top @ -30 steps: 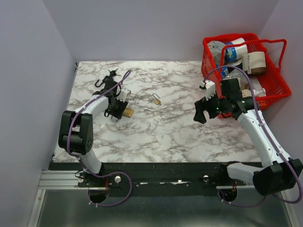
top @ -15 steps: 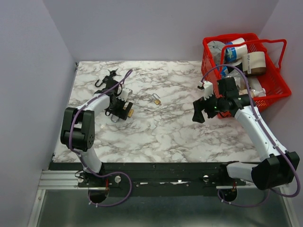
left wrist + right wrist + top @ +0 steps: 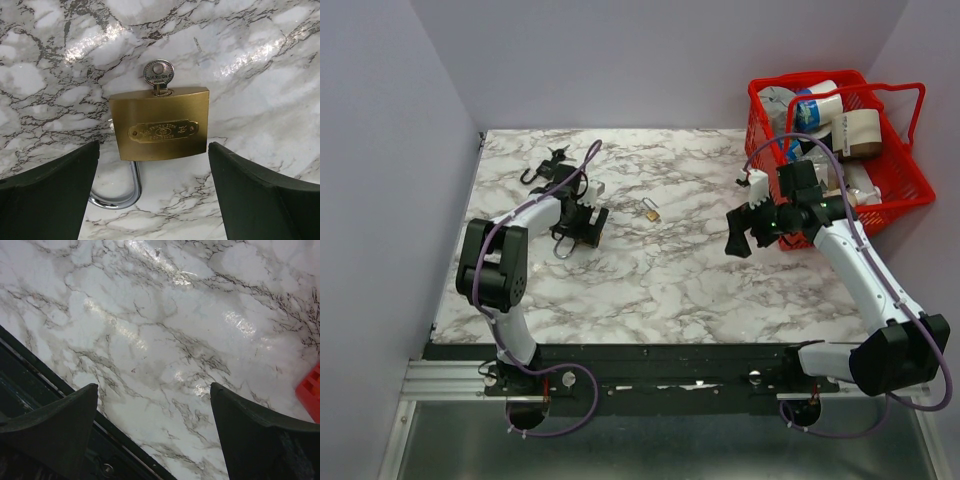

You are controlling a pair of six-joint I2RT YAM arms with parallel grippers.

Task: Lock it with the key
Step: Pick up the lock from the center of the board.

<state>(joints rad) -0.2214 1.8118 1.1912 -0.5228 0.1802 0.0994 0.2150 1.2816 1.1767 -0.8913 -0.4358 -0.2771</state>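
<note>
The marble table [image 3: 670,285] fills the view, and a red basket [image 3: 760,130] holding rolls and containers sits at its far right corner. The right gripper [image 3: 153,387] hangs just in front of that basket above bare marble, its jaws spread wide with nothing between them; a corner of the basket shows at the edge of its wrist view. The left gripper [image 3: 152,150] is on the far left part of the table, jaws equally wide and holding nothing, with one finger on each side of the large brass padlock [image 3: 159,125] and neither touching it. This padlock lies flat, and in the overhead view the gripper hides most of it. Its chrome shackle [image 3: 120,192] shows beyond its lower left corner, and a silver key [image 3: 158,75] sits in its keyhole. Beyond the left gripper lies the black padlock [image 3: 533,176]. A small brass padlock [image 3: 651,211] lies alone near the middle, well apart from both grippers. The bunch of keys [image 3: 558,154] lies at the far left just beyond the black padlock, where the left arm's purple cable [image 3: 582,165] arcs close by it.
</note>
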